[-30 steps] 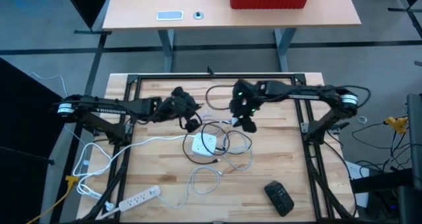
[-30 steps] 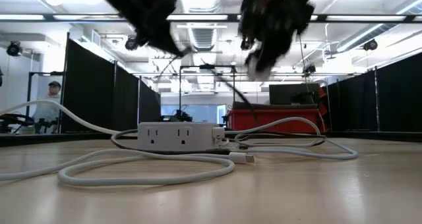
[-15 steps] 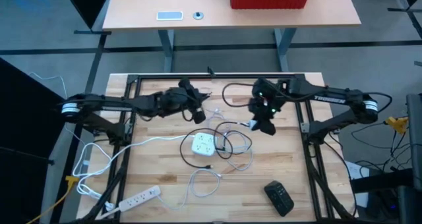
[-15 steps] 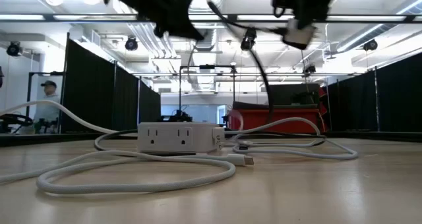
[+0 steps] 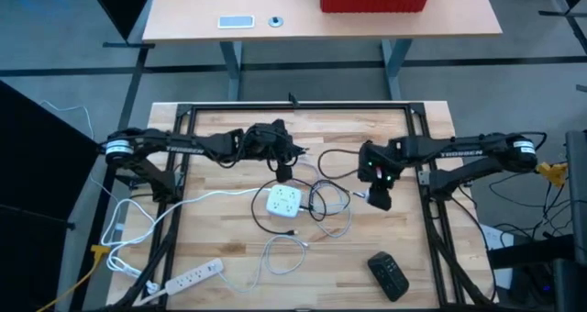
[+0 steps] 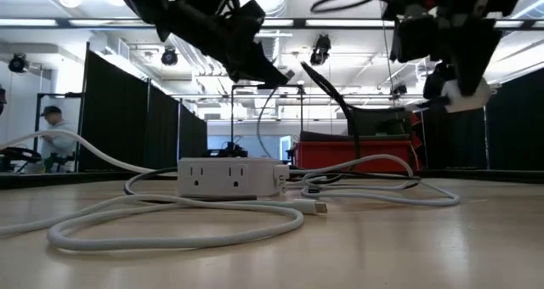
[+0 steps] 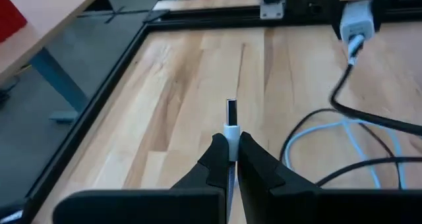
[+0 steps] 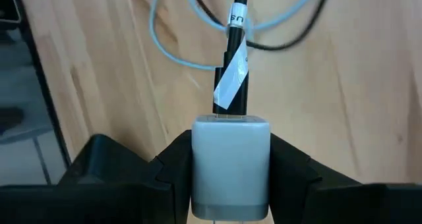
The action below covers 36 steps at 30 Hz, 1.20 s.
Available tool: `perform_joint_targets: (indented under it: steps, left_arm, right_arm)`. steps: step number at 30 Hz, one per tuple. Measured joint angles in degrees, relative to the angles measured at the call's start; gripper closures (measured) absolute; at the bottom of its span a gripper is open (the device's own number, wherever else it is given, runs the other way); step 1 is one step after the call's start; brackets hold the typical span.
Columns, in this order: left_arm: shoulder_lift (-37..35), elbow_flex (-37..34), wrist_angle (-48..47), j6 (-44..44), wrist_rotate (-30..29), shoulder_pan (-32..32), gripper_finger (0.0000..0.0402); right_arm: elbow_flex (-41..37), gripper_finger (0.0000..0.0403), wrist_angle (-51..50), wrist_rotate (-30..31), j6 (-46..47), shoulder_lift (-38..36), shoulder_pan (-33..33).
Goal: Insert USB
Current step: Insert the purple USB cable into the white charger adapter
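My left gripper point(image 7: 231, 145) is shut on a white USB plug point(image 7: 231, 130) above the table's middle point(image 5: 283, 168); the plug's metal tip point(image 7: 231, 109) sticks out past the fingers. My right gripper point(image 8: 231, 165) is shut on a white charger block point(image 8: 231, 159) right of the middle point(image 5: 377, 198), in the air point(image 6: 463, 92). A black cable with a white label point(image 8: 232, 85) is plugged into the block. A white outlet cube point(image 5: 283, 200) rests flat on the table between the grippers, among loose cables. My left gripper pinches the plug's white housing point(image 7: 231, 134) between its two fingertips. The fingers slant down toward the table's right and lie along the plug. The plug is lifted clear, its metal tip pointing to the table's right. My right gripper pinches the charger block by two opposite sides point(image 8: 198, 165) between its fingers, from above. The block is lifted clear, its cable face point(image 8: 231, 120) away from the gripper. The black cable runs down from it to the table.
White and black cables loop over the table's middle point(image 5: 316, 206). A white power strip point(image 5: 193, 277) lies at the near left, a black remote-like object point(image 5: 388, 275) at the near right. A black frame point(image 5: 293, 106) borders the table. A person stands far behind point(image 6: 53, 136).
My right gripper has carried the charger block from the table's middle toward the right and near edges, trailing the black cable. My left gripper has moved toward the right edge with the USB plug, now over the outlet cube's far side.
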Motion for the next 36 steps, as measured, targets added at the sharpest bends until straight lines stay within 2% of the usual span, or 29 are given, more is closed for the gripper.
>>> perform_joint_targets:
  steps: [3,7,11,15,18,21,28,33,36]
  left_arm:
    - [-0.25,0.0,0.07,-0.16,-0.15,-0.09,0.0402]
    - [-0.63,0.95,0.43,1.32,-3.14,-0.71,0.0402]
    - [-0.76,2.68,-0.16,8.49,-8.83,-2.22,0.0402]
    - [-0.93,5.42,-0.13,21.09,-16.62,-4.82,0.0402]
    - [-0.93,7.58,-0.21,35.84,-24.46,-7.68,0.0402]
    - [-0.98,9.74,-0.14,46.2,-28.52,-9.71,0.0402]
    - [-2.5,13.55,-0.17,56.1,-31.52,-11.98,0.0402]
    - [-5.54,13.94,-0.07,56.63,-31.1,-12.42,0.0402]
    - [-7.37,12.68,-0.1,56.61,-29.11,-12.38,0.0402]
  right_arm:
    - [-0.41,0.0279,3.86,6.35,2.87,-1.48,3.54]
    - [2.22,0.0279,5.96,12.48,2.93,-2.15,6.97]
    - [9.06,0.0279,6.86,12.86,2.8,-1.24,8.1]
    - [16.1,0.0279,6.86,12.92,0.75,-0.15,8.07]
    - [20.24,0.0279,6.86,12.46,-1.89,0.15,8.07]
    - [22.81,0.0279,7.21,10.42,-2.02,0.14,8.04]
    - [25.01,0.0279,9.28,7.38,3.56,0.25,8.04]
    - [24.84,0.0279,11.82,7.72,9.87,0.5,8.01]
    - [24.79,0.0279,13.84,7.61,16.68,2.19,7.19]
